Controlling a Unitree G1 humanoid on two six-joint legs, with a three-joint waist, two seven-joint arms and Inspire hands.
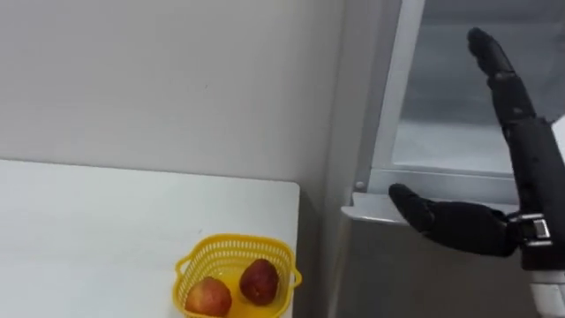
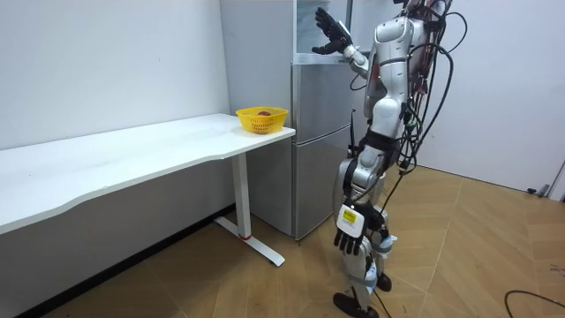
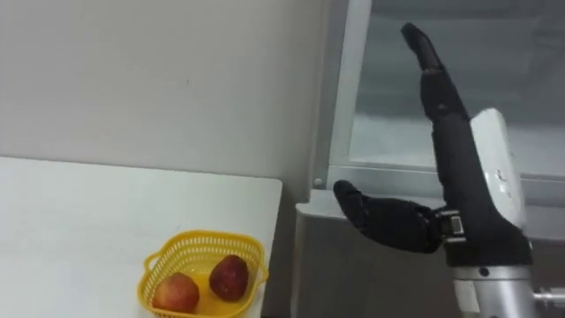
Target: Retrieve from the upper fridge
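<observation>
**Left eye view: open right hand raised at the upper fridge, nothing in it**

We see the right hand [image 1: 531, 172] held up in front of the upper fridge compartment [image 1: 455, 115]. Its fingers are straight and point upward, and its thumb is spread wide toward the robot's left. It holds nothing. The thumb tip lies over the ledge [image 1: 375, 210] at the compartment's lower edge, though we cannot tell whether it touches. We judge that the flat, spread pose suits a reach inward, with no grasp formed yet.

The item to fetch is hard to place. The pale interior behind the hand is too indistinct for us to make out anything on it.

In the room view the robot stands upright, close to the fridge, facing it, with the lower door [image 2: 318, 132] closed. The left hand [image 2: 350, 237] hangs idle beside its thigh, too small there for us to tell its state.

Left of the fridge, the counter [image 1: 106, 230] carries a yellow basket [image 1: 234, 240] with 2 apples [image 1: 258, 281] inside. We read it as the likely drop-off, near enough to reach from this stance.
</observation>
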